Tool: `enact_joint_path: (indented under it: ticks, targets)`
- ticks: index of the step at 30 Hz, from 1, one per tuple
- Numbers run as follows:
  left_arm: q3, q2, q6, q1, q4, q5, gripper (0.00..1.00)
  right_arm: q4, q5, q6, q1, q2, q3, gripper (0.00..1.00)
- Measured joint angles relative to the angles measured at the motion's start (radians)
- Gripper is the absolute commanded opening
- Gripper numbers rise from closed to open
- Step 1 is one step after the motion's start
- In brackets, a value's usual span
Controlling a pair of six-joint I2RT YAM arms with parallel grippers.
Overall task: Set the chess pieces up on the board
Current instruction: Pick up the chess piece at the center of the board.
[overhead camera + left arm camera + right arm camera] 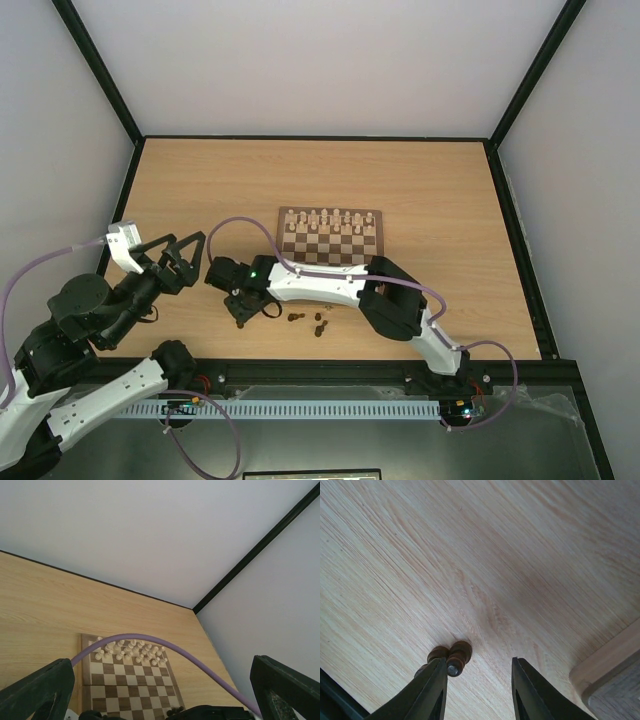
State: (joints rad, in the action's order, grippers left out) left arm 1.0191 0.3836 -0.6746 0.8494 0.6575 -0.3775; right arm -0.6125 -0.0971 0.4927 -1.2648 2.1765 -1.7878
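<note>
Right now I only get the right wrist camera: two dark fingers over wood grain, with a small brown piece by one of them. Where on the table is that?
Observer: The top camera shows the right gripper over the table near its front edge, left of the board.
Operator: Are there more brown ones?
Observer: Yes, a few dark pieces lie on the table just right of that gripper.
Operator: And the other arm?
Observer: The left gripper is open and empty, off at the left side.
</note>
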Motion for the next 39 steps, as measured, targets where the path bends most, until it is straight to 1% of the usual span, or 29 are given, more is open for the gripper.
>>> enact_joint_path:
  ticks: [5,33,39]
  targets:
    - [-0.001,0.0,0.0,0.0,0.001,0.0,0.99,-0.002,0.014,-0.005,0.0,0.019,0.0,0.33]
    - [-0.018,0.001,0.001,-0.002,-0.001,-0.001,0.99,-0.001,0.067,-0.019,-0.007,0.03,0.002,0.32]
    - [-0.018,0.001,0.001,-0.002,-0.001,-0.002,0.99,0.001,0.068,-0.021,-0.007,0.04,-0.013,0.29]
